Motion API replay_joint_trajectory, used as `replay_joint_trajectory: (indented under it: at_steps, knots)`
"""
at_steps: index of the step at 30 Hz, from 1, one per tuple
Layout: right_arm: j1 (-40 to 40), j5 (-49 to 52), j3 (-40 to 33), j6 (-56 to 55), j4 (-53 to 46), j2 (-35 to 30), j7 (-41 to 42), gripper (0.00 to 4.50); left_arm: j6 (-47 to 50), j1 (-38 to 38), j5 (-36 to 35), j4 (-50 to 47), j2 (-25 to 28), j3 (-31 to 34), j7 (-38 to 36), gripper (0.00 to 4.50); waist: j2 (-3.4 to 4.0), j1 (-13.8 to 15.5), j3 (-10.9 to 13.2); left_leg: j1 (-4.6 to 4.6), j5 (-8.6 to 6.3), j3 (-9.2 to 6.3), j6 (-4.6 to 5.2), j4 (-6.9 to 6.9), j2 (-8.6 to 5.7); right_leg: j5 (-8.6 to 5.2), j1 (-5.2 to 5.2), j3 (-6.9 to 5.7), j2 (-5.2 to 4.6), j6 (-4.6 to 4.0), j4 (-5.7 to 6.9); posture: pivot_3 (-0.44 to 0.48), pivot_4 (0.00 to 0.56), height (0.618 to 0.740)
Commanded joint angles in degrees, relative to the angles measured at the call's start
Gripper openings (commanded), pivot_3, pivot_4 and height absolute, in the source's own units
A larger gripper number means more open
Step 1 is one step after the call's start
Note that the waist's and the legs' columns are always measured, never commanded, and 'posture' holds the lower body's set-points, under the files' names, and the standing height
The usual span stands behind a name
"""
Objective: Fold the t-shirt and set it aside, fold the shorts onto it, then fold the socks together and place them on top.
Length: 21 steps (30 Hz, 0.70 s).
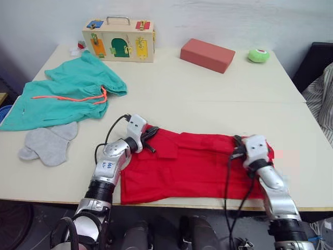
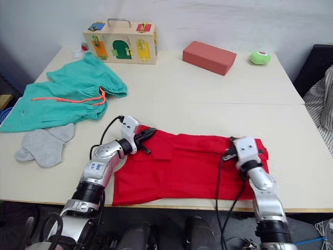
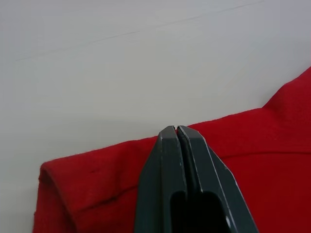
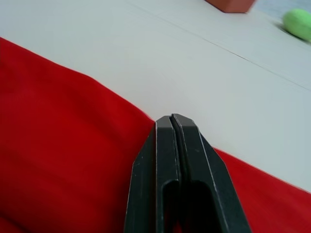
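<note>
1. The t-shirt point(image 1: 187, 166) lay on the near part of the table point(image 1: 208, 99), directly in front of the robot. It was gathered into a wide rectangular band with visible overlapped layers, so a first fold appeared to be in place; it was judged not yet reduced to a compact stack and not yet set aside.
2. The left gripper point(image 1: 151, 136) rested at the far left corner of the t-shirt. In the left wrist view its two fingers point(image 3: 167, 160) stood pressed together with no gap, over the red cloth edge. Whether cloth was pinched between them could not be determined.
3. The right gripper point(image 1: 238, 147) was moving fast at the far right edge of the t-shirt. In the right wrist view its fingers point(image 4: 165, 165) were likewise closed tip to tip above the cloth edge; a grip on the cloth could not be confirmed.
4. The shorts point(image 1: 62, 94) lay unfolded and rumpled at the far left of the table, well apart from the t-shirt, orange drawstring showing.
5. The socks point(image 1: 49, 143) lay flat just near of the shorts, partly overlapping each other, not folded together.
6. Judged progress: step one was under way; the shorts and socks steps remained entirely undone.
</note>
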Motion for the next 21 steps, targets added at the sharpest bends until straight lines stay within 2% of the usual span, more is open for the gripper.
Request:
replay_joint_trajectory:
  at_steps: [1,4,8,14,16,18,19,21]
  knots:
    - [2.51,1.85,-5.22,-5.61,6.05,-3.22,1.33,0.0,-5.77,0.61,-0.12,0.78,1.21,2.04,-0.45,0.06,0.01,0.09,0.0,0.01,0.0,0.02,0.0,-0.03,0.0,0.0,-0.01,0.01,0.0,0.0,0.0,0.0,0.15,0.74]
    - [3.11,5.76,-9.76,-9.7,10.88,-4.81,2.98,0.0,-6.29,0.37,-1.17,0.87,2.61,3.04,-2.07,0.06,0.0,0.21,0.0,-0.03,0.01,0.02,0.0,-0.11,-0.02,0.0,-0.03,-0.01,0.0,0.0,-0.08,0.0,0.15,0.74]
    - [2.78,11.12,-12.8,-11.18,12.02,-5.73,7.79,0.0,-6.8,0.96,-2.36,1.19,4.4,4.01,-5.28,0.06,0.0,0.19,0.0,-0.05,0.01,0.03,0.01,-0.2,-0.04,0.0,-0.04,-0.01,0.0,0.0,-0.14,0.0,0.15,0.74]
    - [2.89,23.15,-14.67,-2.17,3.01,-9.21,19.72,0.0,-7.37,2.4,-7.5,-1.2,8.95,7.2,-13.56,0.06,0.23,-0.21,0.13,-0.07,0.02,0.05,0.0,-0.26,-0.01,0.0,-0.15,0.04,-0.01,0.0,-0.11,0.0,0.15,0.74]
    - [3.02,30.56,-15.55,8.1,-1.81,-13.19,24.97,0.0,-7.26,3.33,-9.88,-3.52,11.33,7.96,-18.18,0.06,0.25,-0.19,0.14,-0.07,0.02,0.05,-0.01,-0.27,0.0,0.0,-0.16,0.03,-0.01,0.0,-0.11,0.0,0.15,0.74]
    - [1.82,31.49,-13.93,14.65,-2.88,-20.11,31.73,0.36,-5.98,5.49,-15.2,-8.58,14.77,9.05,-26.99,0.0,0.27,-0.21,0.15,-0.08,0.02,0.05,0.0,-0.28,0.0,0.0,-0.16,0.03,-0.03,0.0,-0.13,0.0,0.15,0.74]
    - [0.85,31.08,-13.03,16.79,-2.33,-22.77,33.94,0.59,-5.52,6.55,-17.27,-10.85,16.21,9.31,-30.5,0.4,0.28,-0.21,0.16,-0.12,0.01,0.05,0.02,-0.28,-0.01,0.0,-0.18,0.03,-0.04,0.0,-0.15,0.0,0.15,0.74]
    - [-1.97,30.81,-11.26,21.69,-0.55,-27.13,37.17,1.22,-5.44,8.24,-18.8,-13.98,18.71,9.49,-34.25,0.88,0.28,0.0,0.16,-0.12,-0.01,0.04,0.04,-0.28,-0.01,0.0,-0.18,0.02,-0.06,-0.01,-0.19,0.0,0.15,0.74]
